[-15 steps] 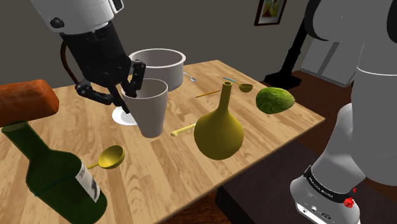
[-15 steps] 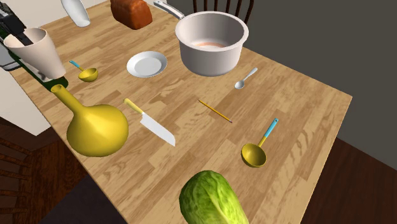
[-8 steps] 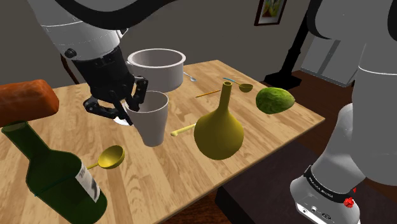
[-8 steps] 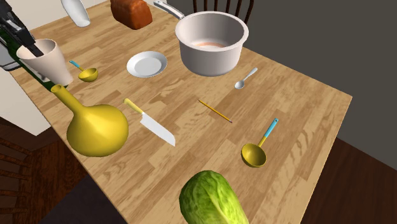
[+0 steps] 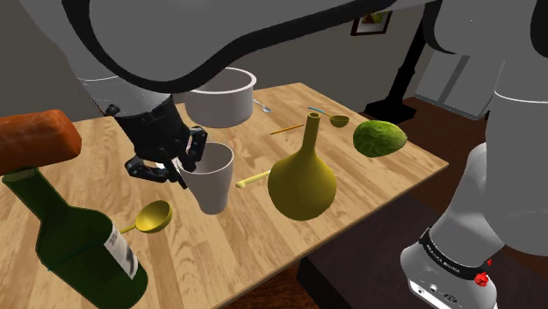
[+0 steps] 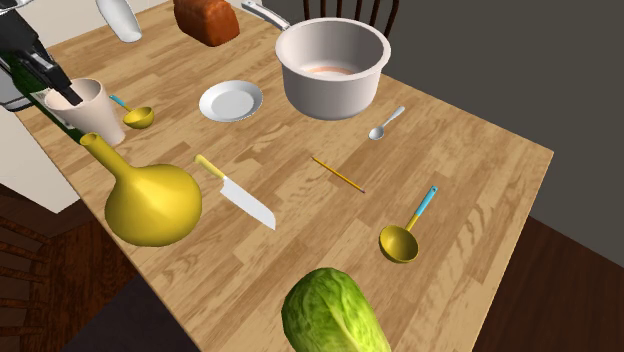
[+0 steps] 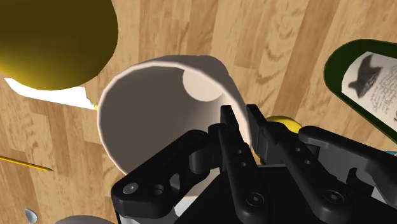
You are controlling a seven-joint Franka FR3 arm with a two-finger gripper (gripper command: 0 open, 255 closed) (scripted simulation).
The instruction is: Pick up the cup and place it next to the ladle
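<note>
Cup [image 5: 213,176], white and upright, is seen left of centre in the shoulder view. Its rim is clamped by the black tool [image 5: 186,163], with one finger set inside the wall and one outside, as is shown plainly in the wrist view. The cup is held low over the wooden desk [image 5: 378,180]; whether its base touches the wood cannot be told. A yellow ladle [image 5: 151,217] lies just beside it toward the lower left. A yellow vase [image 5: 302,180] stands to its right, and a dark green bottle [image 5: 79,246] is seen at the lower left corner.
</note>
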